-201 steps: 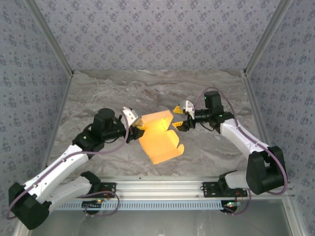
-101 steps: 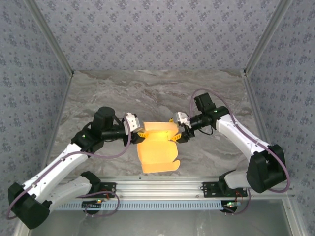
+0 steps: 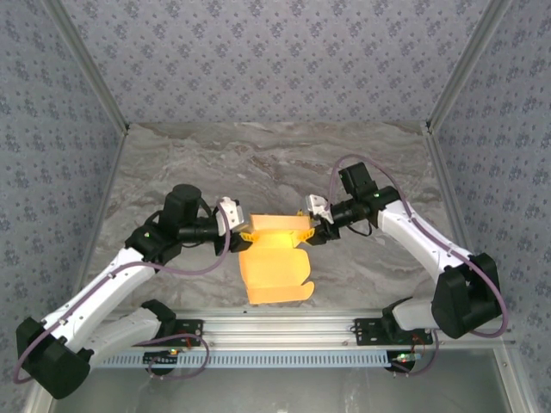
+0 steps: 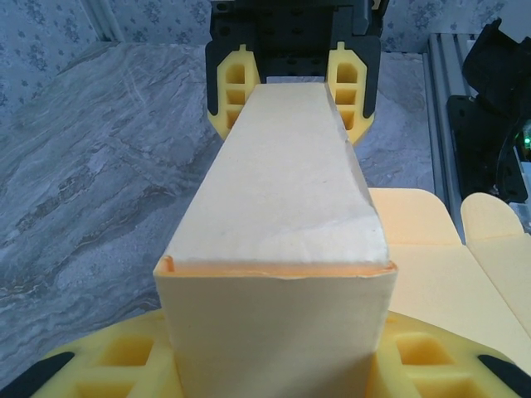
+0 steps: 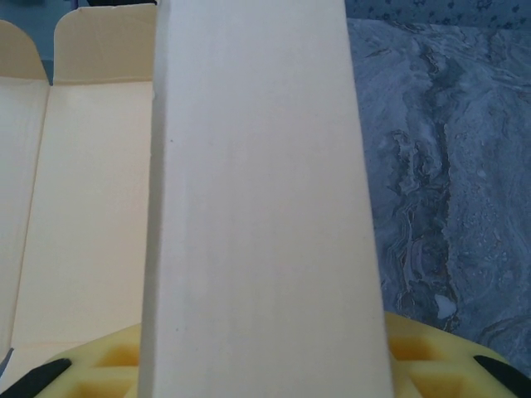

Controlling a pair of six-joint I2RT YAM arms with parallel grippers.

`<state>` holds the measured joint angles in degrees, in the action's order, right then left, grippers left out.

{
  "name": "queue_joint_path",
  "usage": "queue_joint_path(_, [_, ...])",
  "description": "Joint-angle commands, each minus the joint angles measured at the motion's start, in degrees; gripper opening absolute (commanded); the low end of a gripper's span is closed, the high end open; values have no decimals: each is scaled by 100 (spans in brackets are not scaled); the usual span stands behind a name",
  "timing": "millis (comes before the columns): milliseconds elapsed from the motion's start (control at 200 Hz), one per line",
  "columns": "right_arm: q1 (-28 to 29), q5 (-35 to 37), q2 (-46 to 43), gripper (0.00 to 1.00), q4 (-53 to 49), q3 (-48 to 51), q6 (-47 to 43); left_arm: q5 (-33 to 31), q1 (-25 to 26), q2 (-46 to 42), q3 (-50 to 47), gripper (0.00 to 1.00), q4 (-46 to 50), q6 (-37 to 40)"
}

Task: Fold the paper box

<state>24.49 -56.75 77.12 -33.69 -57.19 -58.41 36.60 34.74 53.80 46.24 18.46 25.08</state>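
paper box gripped by left hand, right hand, flaps cropped

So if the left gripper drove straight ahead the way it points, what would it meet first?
The left gripper grips the box; straight along it, the right fingers at the far end likely come first.

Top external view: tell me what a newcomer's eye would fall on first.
The bright yellow-orange paper box stands out at the centre of the grey marbled table, its far edge folded into a raised bar, its flaps spread toward the near edge. The left gripper and right gripper pinch that bar from opposite ends.
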Motion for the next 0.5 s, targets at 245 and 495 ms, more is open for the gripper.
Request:
queue_joint_path(245, [131,134,-126,56,335,290,315,115,-76,-18,267,31,-86,45])
queue_joint_path(495, [129,49,-103,63,341,329,207,198,-293,-175,368,31,78,101])
